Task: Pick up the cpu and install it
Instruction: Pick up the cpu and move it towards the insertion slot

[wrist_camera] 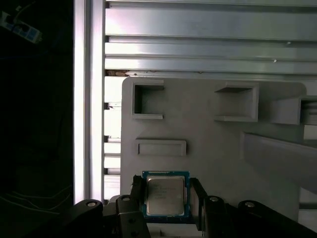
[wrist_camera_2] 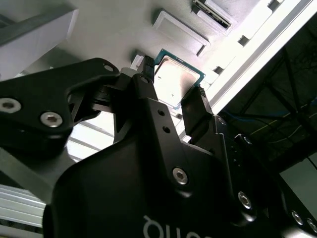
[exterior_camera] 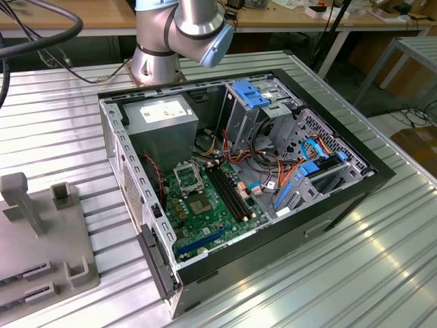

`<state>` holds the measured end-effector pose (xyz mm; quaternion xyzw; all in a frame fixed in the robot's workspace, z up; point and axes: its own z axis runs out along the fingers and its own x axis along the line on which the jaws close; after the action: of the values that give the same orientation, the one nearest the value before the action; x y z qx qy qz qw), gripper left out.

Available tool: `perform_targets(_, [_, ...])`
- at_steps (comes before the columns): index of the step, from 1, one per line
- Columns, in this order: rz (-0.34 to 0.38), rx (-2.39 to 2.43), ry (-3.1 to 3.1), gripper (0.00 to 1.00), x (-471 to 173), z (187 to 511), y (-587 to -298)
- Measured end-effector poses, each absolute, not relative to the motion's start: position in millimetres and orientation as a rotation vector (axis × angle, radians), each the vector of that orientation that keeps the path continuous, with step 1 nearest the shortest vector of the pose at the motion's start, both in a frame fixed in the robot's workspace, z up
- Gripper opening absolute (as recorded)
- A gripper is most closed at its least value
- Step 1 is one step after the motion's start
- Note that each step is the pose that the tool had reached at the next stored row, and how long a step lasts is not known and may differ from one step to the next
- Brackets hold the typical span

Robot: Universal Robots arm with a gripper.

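Where the work stands, exterior view: the install is not done. The socket frame (exterior_camera: 186, 176) on the motherboard (exterior_camera: 205, 215), inside the open computer case (exterior_camera: 328, 198), looks to hold no chip, though it is small to judge.
Surface, exterior view: a ribbed aluminium table (exterior_camera: 341, 287) carries the case. A grey fixture tray (exterior_camera: 41, 263) lies at the exterior view's left, well apart from the socket.
Room, exterior view: the robot arm (exterior_camera: 184, 31) stands at the table's far side. Wooden workbenches (exterior_camera: 68, 12) run behind it, with loose cables and a cardboard box (exterior_camera: 420, 143) at the exterior view's right.
Pincer, second wrist view: the gripper (wrist_camera_2: 173, 82) has its two black fingers (wrist_camera_2: 194, 106) drawn narrow. One lies against each of two opposite edges of the cpu (wrist_camera_2: 174, 78), so it has hold of the chip as far as I can judge.
Chip, second wrist view: its bright metal top and green border face the camera, with the tray's pale pockets beyond it.
Pincer, first wrist view: the gripper (wrist_camera: 166, 198) flanks the chip closely, with no gap showing on either side.
Chip, first wrist view: the cpu (wrist_camera: 166, 194) sits over the tray (wrist_camera: 208, 134), near its edge and beside the table's slats (wrist_camera: 208, 29). Whether it is lifted or resting, I cannot tell.
Done and left, judged: the grasp looks made. Seating the chip in the socket is all undone.
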<state>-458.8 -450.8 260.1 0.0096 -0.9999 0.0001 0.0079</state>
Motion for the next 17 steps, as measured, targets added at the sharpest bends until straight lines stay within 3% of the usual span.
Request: perform_targets(17, [0.009, 0.027, -3.126, 0.47, -459, 279, -451])
